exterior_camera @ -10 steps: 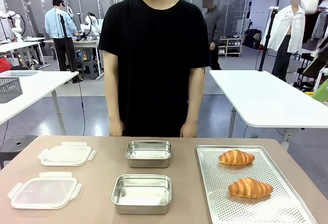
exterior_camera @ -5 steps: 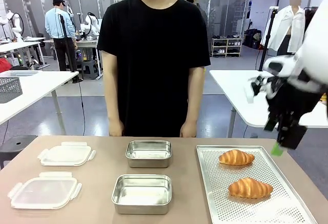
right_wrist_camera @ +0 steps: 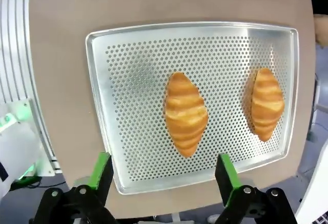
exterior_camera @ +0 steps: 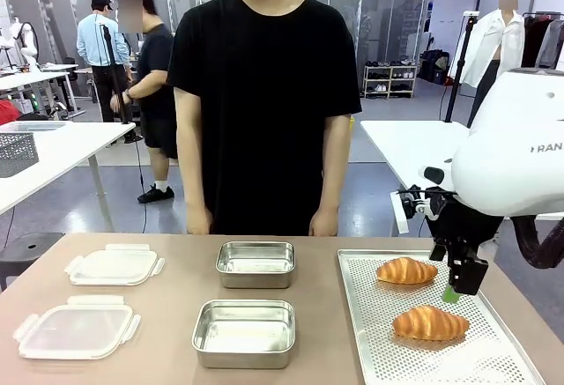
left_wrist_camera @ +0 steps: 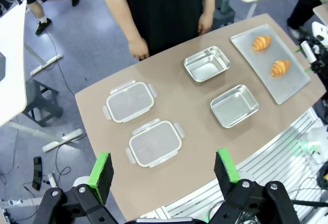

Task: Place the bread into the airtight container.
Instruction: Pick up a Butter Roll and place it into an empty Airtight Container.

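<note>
taking the middle of the worktop (exterior_camera: 176, 301) in the front view as the centre of a clock, the perforated tray (exterior_camera: 370, 350) lies at 3 o'clock. both pieces of bread are on it and not yet in any container: the near bread (exterior_camera: 429, 323) towards 4 o'clock, the far bread (exterior_camera: 405, 270) towards 2 o'clock. the two steel containers stand open in the middle, the near container (exterior_camera: 243, 332) at 6 o'clock and the far container (exterior_camera: 256, 264) at 12 o'clock. their clear lids (exterior_camera: 79, 328) are laid aside at 9 o'clock, i think so that nothing blocks the way from tray to container. the right tool (exterior_camera: 454, 292) hangs above the tray, just at 1 o'clock of the near bread, with its fingers apart and nothing between them. in its wrist view the near bread lies lengthwise between the green pads, so the fingers would close across its narrow width; this seems the reason for such a turn of the wrist. the left tool (left_wrist_camera: 163, 168) is high over the robot's edge of the worktop, fingers apart and empty, probably kept back to leave room. the person stands at 12 o'clock with hands (exterior_camera: 200, 220) hanging off the worktop. the next move, in my judgement, is a descent and a soft grip, because bread crushes easily.
</note>
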Controlling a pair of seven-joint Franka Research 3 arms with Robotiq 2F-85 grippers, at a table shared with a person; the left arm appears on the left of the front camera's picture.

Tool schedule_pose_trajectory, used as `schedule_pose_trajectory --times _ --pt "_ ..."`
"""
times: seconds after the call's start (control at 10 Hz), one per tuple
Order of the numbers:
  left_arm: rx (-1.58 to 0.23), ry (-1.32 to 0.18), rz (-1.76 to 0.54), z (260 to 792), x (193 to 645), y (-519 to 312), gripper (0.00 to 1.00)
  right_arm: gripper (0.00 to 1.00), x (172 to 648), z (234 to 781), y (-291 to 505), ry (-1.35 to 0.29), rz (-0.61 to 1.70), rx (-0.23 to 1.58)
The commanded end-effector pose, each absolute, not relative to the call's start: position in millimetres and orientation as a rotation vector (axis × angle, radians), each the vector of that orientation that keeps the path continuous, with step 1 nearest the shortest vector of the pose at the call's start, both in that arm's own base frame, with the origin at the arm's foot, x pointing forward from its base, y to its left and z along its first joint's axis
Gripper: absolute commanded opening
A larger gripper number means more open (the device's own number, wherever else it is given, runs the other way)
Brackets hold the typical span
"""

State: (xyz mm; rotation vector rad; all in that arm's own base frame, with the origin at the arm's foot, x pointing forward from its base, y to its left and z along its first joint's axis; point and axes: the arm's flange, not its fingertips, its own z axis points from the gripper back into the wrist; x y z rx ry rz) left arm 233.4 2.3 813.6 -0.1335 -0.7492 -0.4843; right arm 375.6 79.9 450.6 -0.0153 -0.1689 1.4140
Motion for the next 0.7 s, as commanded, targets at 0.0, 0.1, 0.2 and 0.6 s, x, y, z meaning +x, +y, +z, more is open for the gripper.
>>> schedule_pose_trajectory --times 0.0,0.1,0.2,0.6 --pt "-0.130 -0.752 -0.493 815.1 232.5 2.4 1.00 1.00 372.8 456.6 81.0 -0.177 1.419 -0.014" --pt "-0.130 -0.752 -0.493 815.1 232.5 2.4 1.00 1.00 372.8 456.6 81.0 -0.177 1.419 -0.014" --pt "-0.130 -0.752 -0.493 815.1 232.5 2.4 1.00 1.00 372.8 456.6 81.0 -0.177 1.419 -0.014" --pt "-0.130 -0.752 -0.493 815.1 232.5 2.4 1.00 1.00 373.9 454.7 82.0 -0.175 1.416 -0.023"
